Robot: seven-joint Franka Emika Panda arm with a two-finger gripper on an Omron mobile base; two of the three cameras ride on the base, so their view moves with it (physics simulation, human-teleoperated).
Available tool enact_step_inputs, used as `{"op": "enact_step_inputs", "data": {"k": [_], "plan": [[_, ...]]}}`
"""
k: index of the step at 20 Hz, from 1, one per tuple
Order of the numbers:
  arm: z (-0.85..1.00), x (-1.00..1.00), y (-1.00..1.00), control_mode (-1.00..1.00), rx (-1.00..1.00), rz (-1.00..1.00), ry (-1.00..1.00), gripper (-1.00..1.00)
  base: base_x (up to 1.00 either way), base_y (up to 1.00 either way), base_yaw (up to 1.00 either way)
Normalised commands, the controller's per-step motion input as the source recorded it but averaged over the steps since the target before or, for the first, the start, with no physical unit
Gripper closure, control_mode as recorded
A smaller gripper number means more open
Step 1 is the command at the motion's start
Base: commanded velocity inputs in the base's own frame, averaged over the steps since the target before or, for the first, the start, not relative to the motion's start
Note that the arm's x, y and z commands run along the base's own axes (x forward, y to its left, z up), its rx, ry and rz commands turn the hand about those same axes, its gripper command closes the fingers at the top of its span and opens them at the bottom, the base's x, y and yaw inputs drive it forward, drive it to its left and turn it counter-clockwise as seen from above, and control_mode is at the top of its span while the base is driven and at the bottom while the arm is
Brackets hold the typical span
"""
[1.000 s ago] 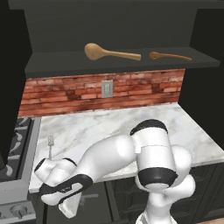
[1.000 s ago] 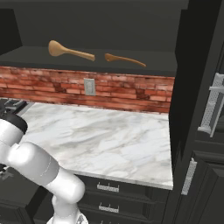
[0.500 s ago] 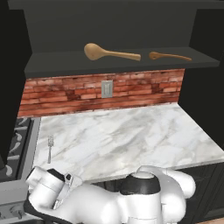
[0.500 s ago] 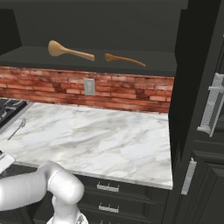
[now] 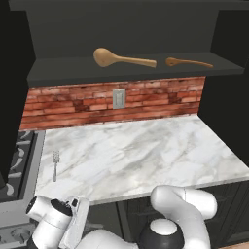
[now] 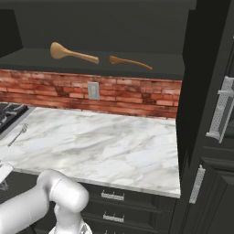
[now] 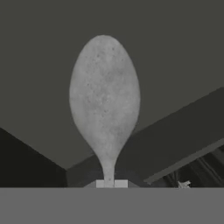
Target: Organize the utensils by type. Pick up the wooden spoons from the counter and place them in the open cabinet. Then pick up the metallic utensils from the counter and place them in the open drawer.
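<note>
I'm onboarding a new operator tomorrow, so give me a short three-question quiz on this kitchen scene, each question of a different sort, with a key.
1. True or false: both wooden spoons lie on the open cabinet shelf.
2. Which utensil lies on the counter near the stove?
A. fork
B. ladle
C. whisk
3. Fill in: the hand view shows a metal ____ held in the jaws.

Key:
1. True: the larger wooden spoon and the smaller wooden spoon lie there.
2. A: the fork.
3. spoon, over a dark surface.
</note>
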Motion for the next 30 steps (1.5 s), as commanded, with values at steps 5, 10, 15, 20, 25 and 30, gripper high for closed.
{"op": "enact_step_inputs", "data": {"k": [5, 10, 15, 20, 25, 30], "plan": [[-0.09, 0.02, 0.0, -1.0, 0.21, 0.0, -0.13, 1.0, 0.0, 0.0, 0.0], [-0.03, 0.05, 0.0, -1.0, 0.28, 0.0, -0.08, 1.0, 0.0, 0.0, 0.0], [-0.07, 0.05, 0.01, -1.0, 0.32, 0.0, -0.04, 1.0, 0.0, 0.0, 0.0], [-0.12, 0.01, 0.17, -1.0, 0.29, -0.02, -0.05, 1.0, 0.0, 0.0, 0.0], [-0.04, 0.06, 0.22, -1.0, 0.22, -0.13, 0.0, 1.0, 0.0, 0.0, 0.0], [0.0, 0.02, 0.22, -1.0, 0.22, -0.21, 0.08, 1.0, 0.0, 0.0, 0.0]]}}
